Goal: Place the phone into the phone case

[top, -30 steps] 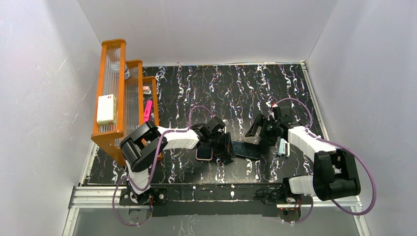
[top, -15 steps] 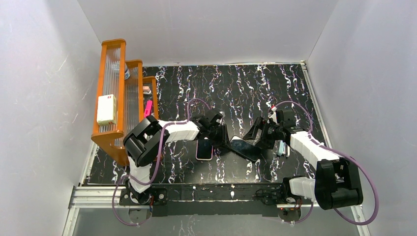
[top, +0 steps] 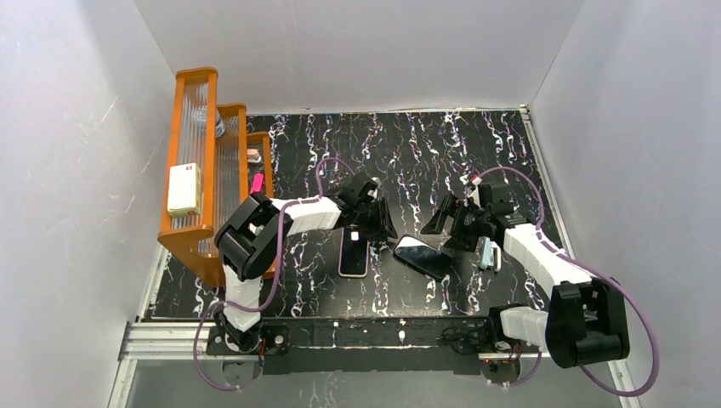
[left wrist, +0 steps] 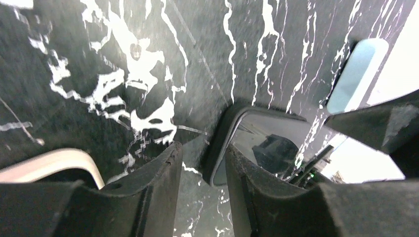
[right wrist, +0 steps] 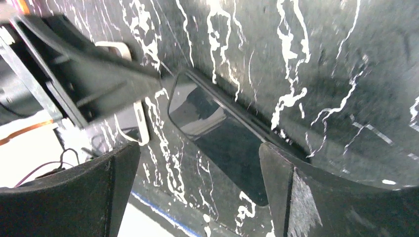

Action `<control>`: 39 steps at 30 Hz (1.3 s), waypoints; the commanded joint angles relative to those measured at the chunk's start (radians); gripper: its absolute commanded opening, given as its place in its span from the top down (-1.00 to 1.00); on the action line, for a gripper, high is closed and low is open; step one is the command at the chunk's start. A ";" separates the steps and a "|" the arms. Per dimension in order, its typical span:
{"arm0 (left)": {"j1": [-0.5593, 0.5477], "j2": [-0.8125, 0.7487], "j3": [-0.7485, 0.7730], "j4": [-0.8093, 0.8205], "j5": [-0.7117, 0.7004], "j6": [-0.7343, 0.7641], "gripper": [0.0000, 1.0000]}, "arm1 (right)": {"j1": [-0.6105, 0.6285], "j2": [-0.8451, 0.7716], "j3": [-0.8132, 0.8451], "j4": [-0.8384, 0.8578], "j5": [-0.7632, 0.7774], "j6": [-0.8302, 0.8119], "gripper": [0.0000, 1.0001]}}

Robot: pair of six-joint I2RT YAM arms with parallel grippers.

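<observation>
The phone (top: 422, 256), glossy black, lies slanted on the marbled table between my two grippers. The phone case (top: 354, 255), with a pale pink rim, lies just left of it, and the two are apart. My left gripper (top: 382, 224) hovers behind the phone's left corner. In the left wrist view that phone (left wrist: 269, 140) corner shows in the gap of the left gripper (left wrist: 202, 152) without being clamped. My right gripper (top: 451, 227) stands wide open over the phone's right end. In the right wrist view the right gripper (right wrist: 197, 150) straddles the phone (right wrist: 217, 131), and the case (right wrist: 142, 126) rim shows beyond.
An orange rack (top: 212, 161) stands at the left and holds a white box (top: 184, 189) and a pink item (top: 255, 189). A small pale blue-grey object (top: 486, 253) lies beside the right forearm. White walls close in the table on three sides.
The left gripper has pulled back from the phone's left end toward the rear and its jaws have parted a little. The phone has swung from level to slanted. The right jaws have widened.
</observation>
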 commanded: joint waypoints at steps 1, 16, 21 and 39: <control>-0.027 -0.096 -0.071 -0.038 0.040 -0.046 0.26 | 0.001 0.051 0.069 -0.012 0.096 -0.058 -0.97; -0.121 -0.015 -0.167 0.212 0.085 -0.145 0.34 | 0.001 0.176 -0.009 0.043 -0.027 -0.089 -0.97; -0.100 -0.001 -0.096 0.115 0.037 -0.073 0.36 | 0.001 0.172 -0.079 0.117 -0.179 -0.043 -0.91; -0.025 -0.006 -0.078 0.070 0.097 -0.033 0.12 | 0.002 0.041 -0.201 0.261 -0.154 0.165 -0.86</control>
